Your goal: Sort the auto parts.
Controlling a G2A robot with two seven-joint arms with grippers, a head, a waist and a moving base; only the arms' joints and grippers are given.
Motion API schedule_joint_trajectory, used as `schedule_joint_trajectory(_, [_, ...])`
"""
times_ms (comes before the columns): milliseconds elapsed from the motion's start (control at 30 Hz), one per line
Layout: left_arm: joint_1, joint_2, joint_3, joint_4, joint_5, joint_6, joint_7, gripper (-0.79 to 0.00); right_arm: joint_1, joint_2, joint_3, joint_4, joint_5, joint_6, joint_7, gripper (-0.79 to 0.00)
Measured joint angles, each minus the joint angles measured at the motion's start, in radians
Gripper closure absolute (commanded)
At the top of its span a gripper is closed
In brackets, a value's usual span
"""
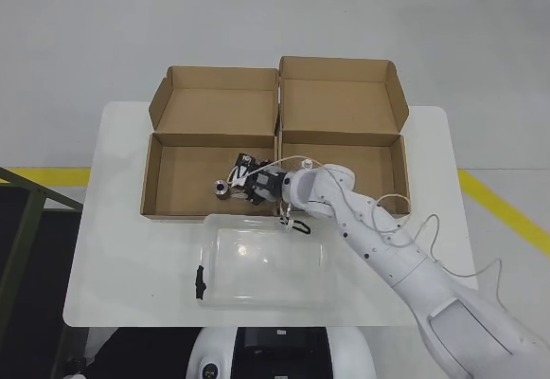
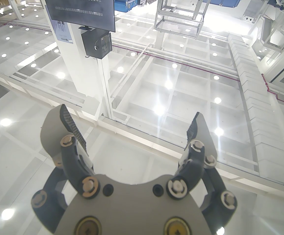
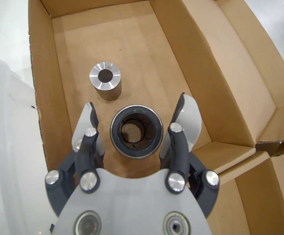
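Inside the left cardboard box (image 1: 175,180) stand two parts: a silver metal cylinder (image 3: 107,89) with a bored hole, upright, and beside it a black sleeve with a metal rim (image 3: 115,133), also upright on the box floor (image 3: 176,50). My right gripper (image 3: 136,100) hangs over the sleeve, open, one finger on each side of it and neither touching. From above, that gripper (image 1: 246,180) is in the right half of the box, next to the silver cylinder (image 1: 220,187). My left gripper (image 2: 130,110) points up at the ceiling, open and holding nothing.
A second cardboard box (image 1: 369,166) stands open to the right of the first. A clear plastic bin (image 1: 265,261) sits on the white table in front of both boxes, a small black piece (image 1: 199,281) at its left edge. The right arm's cable loops over the right box.
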Motion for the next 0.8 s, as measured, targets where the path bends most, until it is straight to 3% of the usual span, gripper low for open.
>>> schedule_joint_trajectory(100, [0.0, 0.0, 0.0, 0.0, 0.0, 0.0, 0.0, -0.785, -0.01, 0.007, 0.023, -0.048, 0.0, -0.011, -0.007, -0.785])
schedule_joint_trajectory(333, [0.0, 0.0, 0.0, 0.0, 0.0, 0.0, 0.0, -0.785, -0.076, 0.038, 0.105, -0.238, 0.0, -0.058, 0.0, -0.785])
schedule_joint_trajectory(800, [0.0, 0.0, 0.0, 0.0, 0.0, 0.0, 0.0, -0.785, -0.355, 0.134, 0.425, -0.6, 0.084, -0.21, 0.001, -0.785])
